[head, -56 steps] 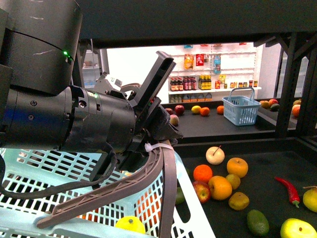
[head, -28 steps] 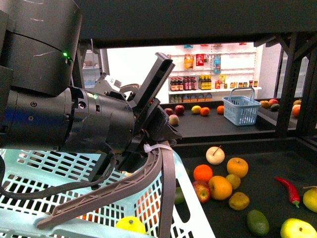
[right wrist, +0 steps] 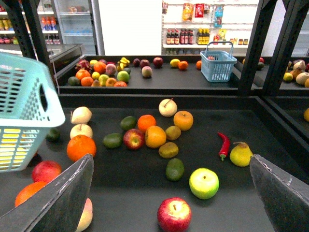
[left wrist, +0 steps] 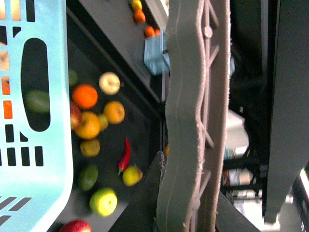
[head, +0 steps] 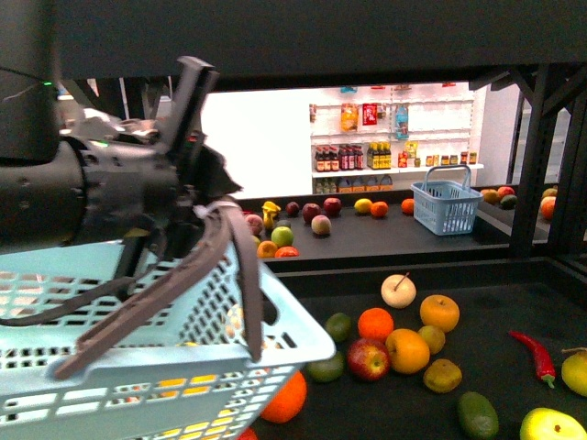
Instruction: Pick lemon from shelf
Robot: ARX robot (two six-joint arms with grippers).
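My left gripper (head: 206, 197) is shut on the grey-brown basket handle (head: 165, 293), and the light blue basket (head: 183, 367) hangs tilted over the left of the shelf's black deck (head: 413, 417). In the left wrist view the handle (left wrist: 193, 96) runs up from between the jaws of the left gripper (left wrist: 188, 212). Yellow patches show through the basket's slots (right wrist: 9, 140). I cannot tell whether they are the lemon. My right gripper (right wrist: 171, 159) stands open and empty above the deck (right wrist: 120, 193), apart from the fruit.
Loose on the deck lie a red apple (right wrist: 175, 214), a yellow-green apple (right wrist: 203, 182), an avocado (right wrist: 175, 169), a red chili (right wrist: 223, 144), a yellow pear-shaped fruit (right wrist: 240, 153) and oranges (right wrist: 155, 137). A small blue basket (right wrist: 218, 65) sits on the far rack. Black posts (right wrist: 251, 48) stand at the right.
The left arm has swung left and up with the basket, uncovering fruit beneath its corner. The bright yellow fruit seen inside the basket earlier is now behind its wall.
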